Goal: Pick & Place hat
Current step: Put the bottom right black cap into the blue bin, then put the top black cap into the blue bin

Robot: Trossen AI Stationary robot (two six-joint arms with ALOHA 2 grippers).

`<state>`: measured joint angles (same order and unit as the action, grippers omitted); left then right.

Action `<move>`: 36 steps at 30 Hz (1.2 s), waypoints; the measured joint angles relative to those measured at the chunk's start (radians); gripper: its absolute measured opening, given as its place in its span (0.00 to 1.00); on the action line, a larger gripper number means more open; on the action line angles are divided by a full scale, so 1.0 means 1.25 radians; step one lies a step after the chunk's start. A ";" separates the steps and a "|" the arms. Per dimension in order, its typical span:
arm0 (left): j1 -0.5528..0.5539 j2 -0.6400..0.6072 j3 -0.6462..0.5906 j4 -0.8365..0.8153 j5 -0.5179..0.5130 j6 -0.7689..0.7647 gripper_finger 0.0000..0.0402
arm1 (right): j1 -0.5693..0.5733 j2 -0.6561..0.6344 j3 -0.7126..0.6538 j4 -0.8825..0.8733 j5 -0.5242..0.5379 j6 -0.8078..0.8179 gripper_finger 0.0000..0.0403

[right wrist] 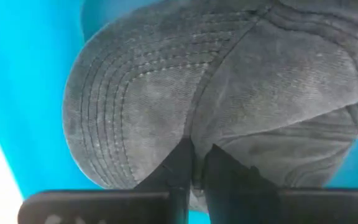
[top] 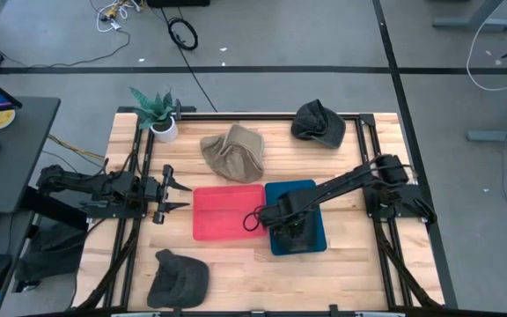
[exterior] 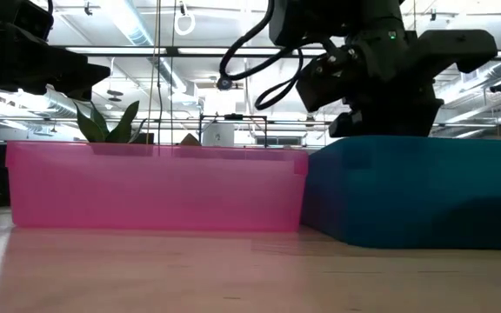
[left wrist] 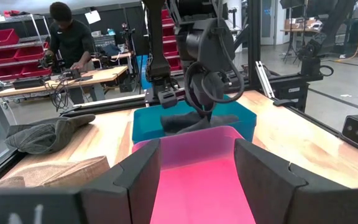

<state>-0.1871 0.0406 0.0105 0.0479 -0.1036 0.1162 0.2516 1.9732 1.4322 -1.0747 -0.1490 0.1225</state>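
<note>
A dark grey hat with a stitched brim is inside the blue bin, and my right gripper is shut on it from above. In the left wrist view the hat shows below that gripper at the bin's rim. The pink bin stands against the blue one's left side. My left gripper waits open at the table's left, level, facing the pink bin. My right gripper pinches the hat between its two fingers at a fold where the brim meets the crown. The fingers point down from above. The hat spreads out below them over the blue bin's floor; whether it rests there I cannot tell.
A tan hat lies behind the pink bin, a dark hat at the far right and another dark hat at the near left. A potted plant stands at the far left corner. A person works beyond the table.
</note>
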 joint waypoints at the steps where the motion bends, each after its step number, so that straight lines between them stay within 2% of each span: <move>1: 0.000 0.000 0.000 0.000 0.000 0.000 0.52 | 0.000 0.000 0.000 0.003 0.000 -0.003 0.09; 14: 0.000 0.000 0.000 0.000 0.000 0.000 0.52 | -0.002 -0.005 -0.002 0.033 -0.001 0.006 0.11; 22: 0.000 0.000 0.000 0.000 0.000 0.000 0.52 | -0.002 -0.018 0.001 0.005 0.001 0.013 0.26; 30: 0.000 0.000 0.000 0.000 0.000 0.000 0.52 | -0.010 -0.020 0.145 -0.161 0.003 0.042 0.44; 36: 0.000 0.000 0.000 0.000 0.000 0.000 0.52 | -0.034 -0.021 0.279 -0.240 0.003 0.002 0.52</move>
<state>-0.1871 0.0406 0.0104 0.0479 -0.1036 0.1162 0.2091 1.9469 1.7810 -1.3744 -0.1452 0.1249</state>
